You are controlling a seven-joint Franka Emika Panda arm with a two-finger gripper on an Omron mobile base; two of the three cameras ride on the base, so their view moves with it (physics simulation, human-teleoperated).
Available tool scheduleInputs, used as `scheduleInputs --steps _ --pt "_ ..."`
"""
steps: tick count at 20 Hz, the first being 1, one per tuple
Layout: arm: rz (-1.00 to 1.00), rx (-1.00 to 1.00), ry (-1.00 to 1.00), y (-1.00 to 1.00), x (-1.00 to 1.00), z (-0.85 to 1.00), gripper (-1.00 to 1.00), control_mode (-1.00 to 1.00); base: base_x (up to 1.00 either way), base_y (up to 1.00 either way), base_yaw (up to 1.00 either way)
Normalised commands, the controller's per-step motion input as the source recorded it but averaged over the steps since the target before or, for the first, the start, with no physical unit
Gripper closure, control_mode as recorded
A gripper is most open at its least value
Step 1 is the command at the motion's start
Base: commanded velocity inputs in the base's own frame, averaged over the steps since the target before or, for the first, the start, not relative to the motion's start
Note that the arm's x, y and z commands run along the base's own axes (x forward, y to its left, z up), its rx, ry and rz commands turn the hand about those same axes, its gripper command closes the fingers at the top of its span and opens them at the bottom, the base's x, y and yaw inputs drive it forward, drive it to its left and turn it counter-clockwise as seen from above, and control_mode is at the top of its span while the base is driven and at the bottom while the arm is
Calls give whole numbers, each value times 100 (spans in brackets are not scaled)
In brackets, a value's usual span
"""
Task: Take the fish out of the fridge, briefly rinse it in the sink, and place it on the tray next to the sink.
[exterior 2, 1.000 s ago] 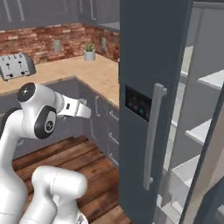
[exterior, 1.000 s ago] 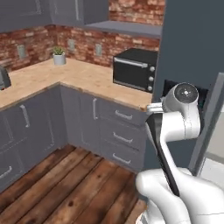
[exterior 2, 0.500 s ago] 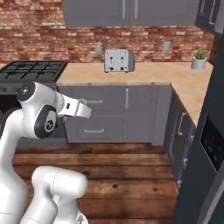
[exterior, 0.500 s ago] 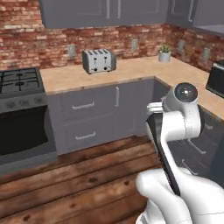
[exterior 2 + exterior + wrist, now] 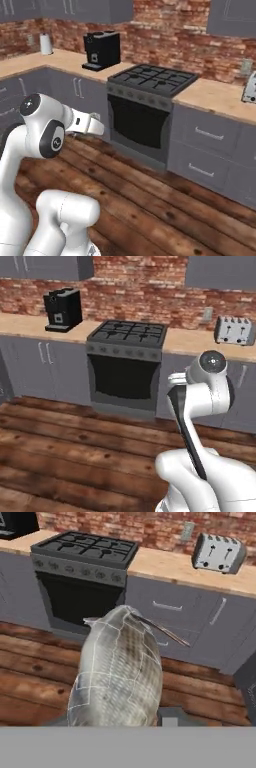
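Silvery-grey and scaled, the fish (image 5: 117, 674) sits right at the bottom of your hand view, rising from where the fingers would be. You cannot see the fingers themselves behind its body, but the way it sits fixed in front of the camera suggests they are clamped on it; treat that as a fair reading, not a certainty.

So you are in the carrying step: the fish is out of the fridge and in hand, not yet rinsed. Beyond it lies the wooden floor (image 5: 30, 662), then the dark oven (image 5: 125, 368) with its black hob, set into grey cabinets under the pale wood worktop (image 5: 220, 100). Further along the worktop stand a toaster (image 5: 218, 553) to one side and a black coffee machine (image 5: 102, 49) to the other, with the red brick wall (image 5: 150, 276) behind.

Neither sink nor tray is ahead of you here. The next move calls for bringing the base round until the sink comes into sight, holding the arm (image 5: 200, 406) steady so the fish does not slip, then lowering it under the tap.
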Motion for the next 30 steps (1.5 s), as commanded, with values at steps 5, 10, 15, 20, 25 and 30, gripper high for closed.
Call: scheduleInputs --steps 5,10,15,20,25,30 --pt "0 0 0 0 0 0 100 100 1 1 99" --pt "0 0 0 0 0 0 100 100 66 0 83" --pt "0 0 0 0 0 0 100 100 100 0 71" --pt "0 0 0 0 0 0 100 100 100 0 69" --pt "0 0 0 0 0 0 100 100 100 0 66" --pt "0 0 0 0 0 0 100 100 100 0 52"
